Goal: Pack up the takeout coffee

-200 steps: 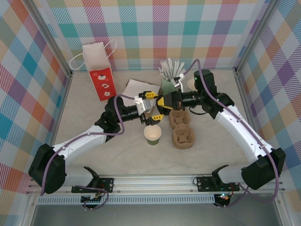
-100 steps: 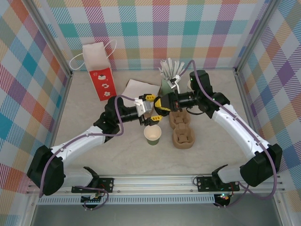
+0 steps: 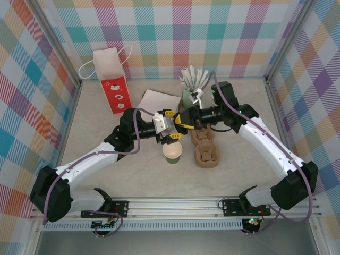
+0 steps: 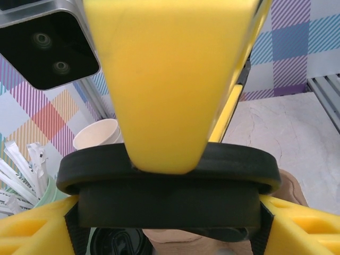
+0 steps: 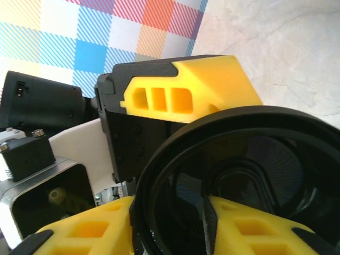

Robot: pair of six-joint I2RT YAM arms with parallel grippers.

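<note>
Where the two arms meet, over the middle of the table (image 3: 90, 122), the takeout coffee is in two parts. Its cup (image 3: 172, 153) is small, made of dark-green paper, and cream inside. It stands upright on the table with its top open, just left of a brown cardboard cup carrier (image 3: 207, 151). Its black lid (image 4: 170, 199) is round with a thick rim. It is up off the table between the two claws, just behind the cup.

The left claw (image 3: 171, 126) is clamped on the black lid. In the left wrist view its two yellow fingers (image 4: 32, 228) press on the lid's sides, one on each side. From the top, its near finger hangs over the far rim of the cup. The right claw (image 3: 183, 121) comes at the lid from the other side. One of its yellow fingers (image 4: 164, 79) lies across the top of the lid. I cannot tell if that claw pinches the lid or sits loose around it.

The left arm goes from its base at the near left up to a bent elbow, then points right. The right arm goes from the near right far up the table, bends, and points left, just in front of a mint cup of white sticks (image 3: 190, 90). The two claws are nose to nose.
</note>
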